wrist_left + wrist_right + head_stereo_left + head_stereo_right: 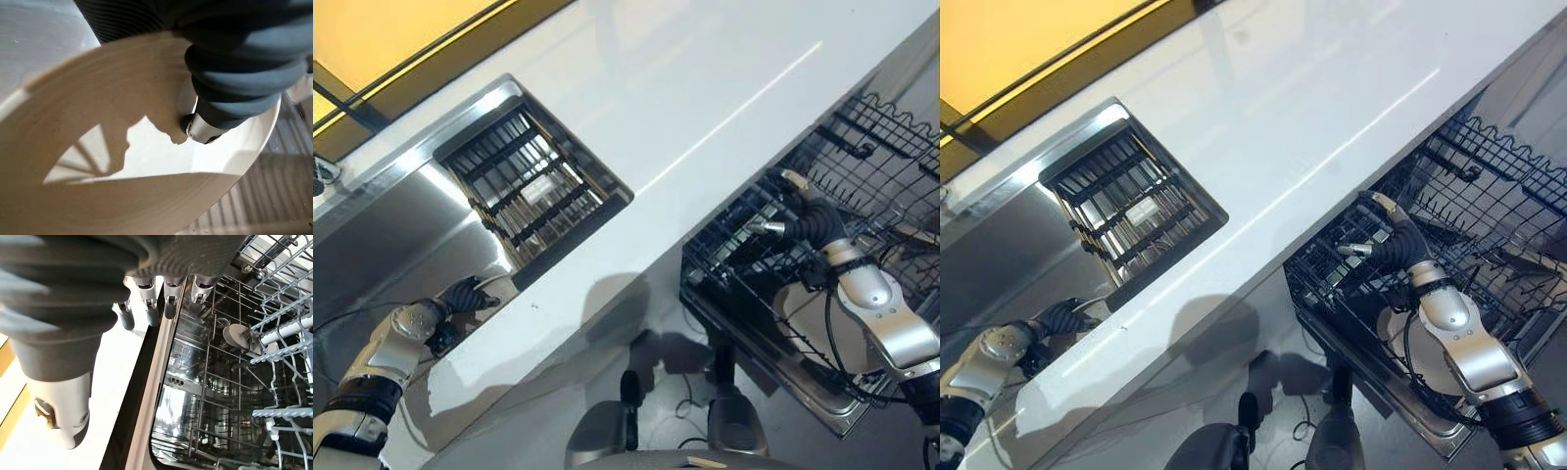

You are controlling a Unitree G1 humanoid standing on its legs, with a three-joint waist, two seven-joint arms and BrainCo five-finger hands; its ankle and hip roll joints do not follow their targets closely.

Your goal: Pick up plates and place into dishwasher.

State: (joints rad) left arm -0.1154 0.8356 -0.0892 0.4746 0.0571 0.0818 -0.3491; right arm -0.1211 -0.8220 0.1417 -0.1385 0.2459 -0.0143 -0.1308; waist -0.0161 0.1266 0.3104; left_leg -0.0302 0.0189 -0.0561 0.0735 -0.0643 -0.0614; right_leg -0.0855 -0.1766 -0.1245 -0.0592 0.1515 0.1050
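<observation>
A cream plate [122, 98] lies right against my left hand [460, 294], whose fingertip [198, 129] presses on the plate's inner face. In the left eye view a pale edge of the plate [497, 284] shows beside that hand, low in the steel sink by the counter's edge. My right hand [798, 220] hovers over the pulled-out dishwasher rack [744, 245]. Its fingers [168, 298] are straight, the thumb is apart, and it holds nothing. A pale round plate [1396, 338] lies in the rack under the right forearm.
A white counter [705, 98] runs between the sink and the dishwasher. A dark slatted drying rack [524, 181] sits in the sink's far part. An upper wire basket [1498, 186] stands behind the right hand. The dishwasher's steel tub and wire tines [220, 382] show past the fingers.
</observation>
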